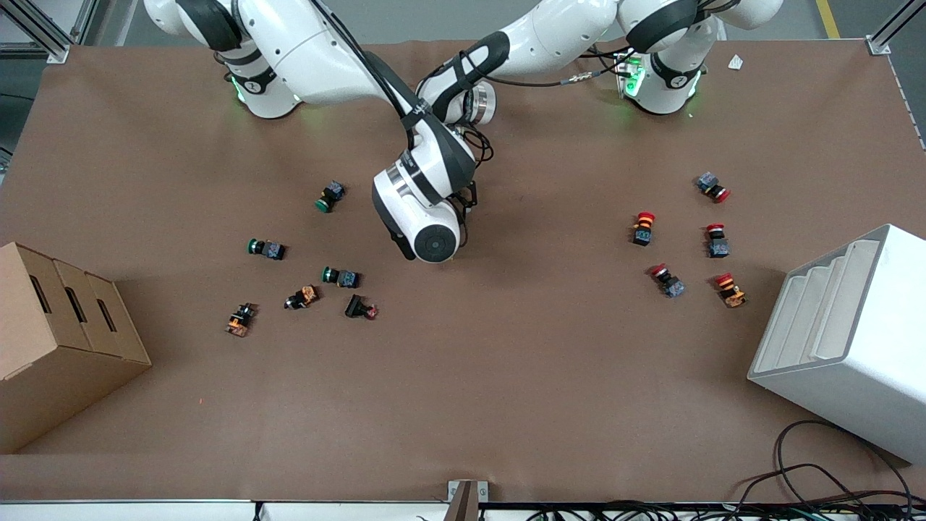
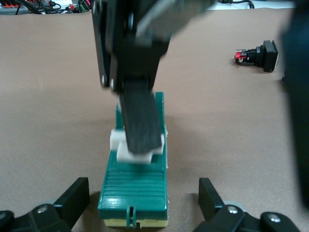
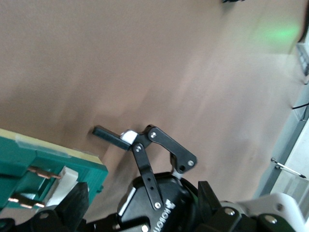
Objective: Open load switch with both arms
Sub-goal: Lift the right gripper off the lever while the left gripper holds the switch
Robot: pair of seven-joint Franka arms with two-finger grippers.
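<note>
The load switch, a dark-green block with a cream underside, lies flat on the brown table. My left gripper is open, its fingers on either side of one end of the switch and clear of it. One finger of my right gripper is above the white toggle piece. In the right wrist view my right gripper is open beside the switch, and the left gripper's black body shows. In the front view both arms meet mid-table; the right arm's wrist hides the switch.
Green and orange push-buttons lie toward the right arm's end of the table, red ones toward the left arm's end. A cardboard box and a white rack stand at the two ends. A black push-button lies near the switch.
</note>
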